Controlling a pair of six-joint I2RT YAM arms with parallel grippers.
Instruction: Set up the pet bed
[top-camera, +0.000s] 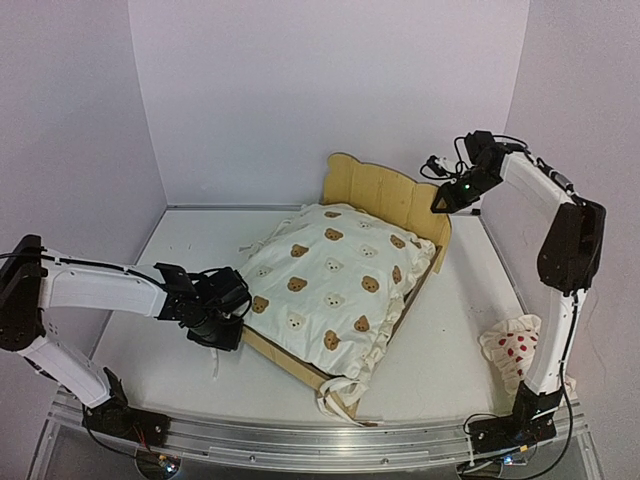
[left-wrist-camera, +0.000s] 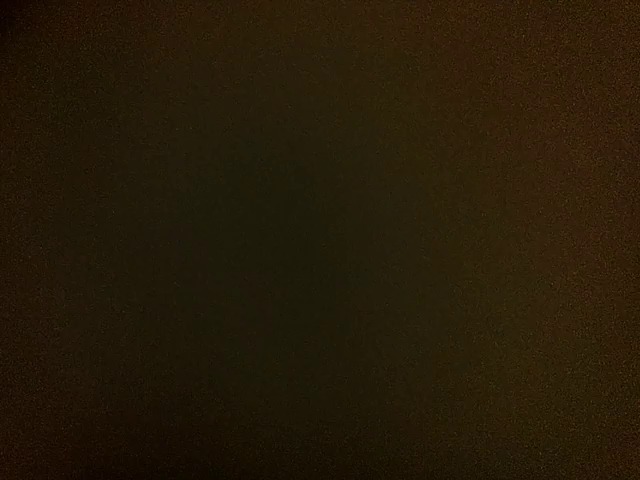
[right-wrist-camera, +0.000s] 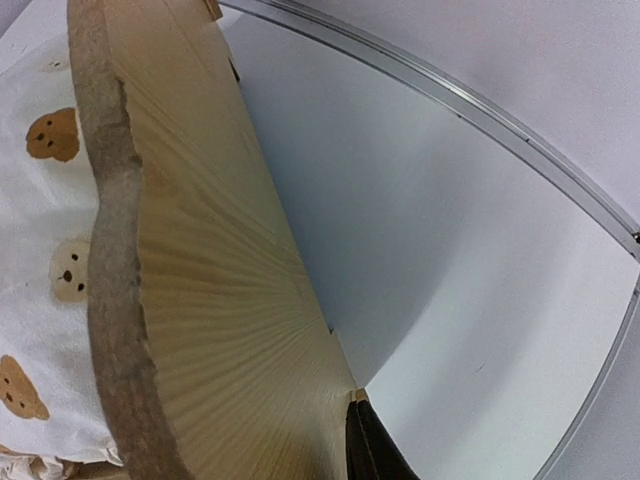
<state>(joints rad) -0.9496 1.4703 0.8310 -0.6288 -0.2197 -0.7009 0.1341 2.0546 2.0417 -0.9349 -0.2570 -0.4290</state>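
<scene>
The pet bed stands in the middle of the table, headboard at the far end, with the cream bear-print cushion lying over it. My right gripper is at the headboard's right top corner. In the right wrist view the wooden headboard takes up the left-centre of the frame and one dark finger lies flat against its back face; the other finger is hidden behind the wood. My left gripper is pressed in at the bed's left rail, under the cushion's edge. The left wrist view is fully dark.
A small white red-dotted pillow lies at the right, beside the right arm's base. The cushion's ties hang over the bed's near corner. White walls close the table at the back and sides.
</scene>
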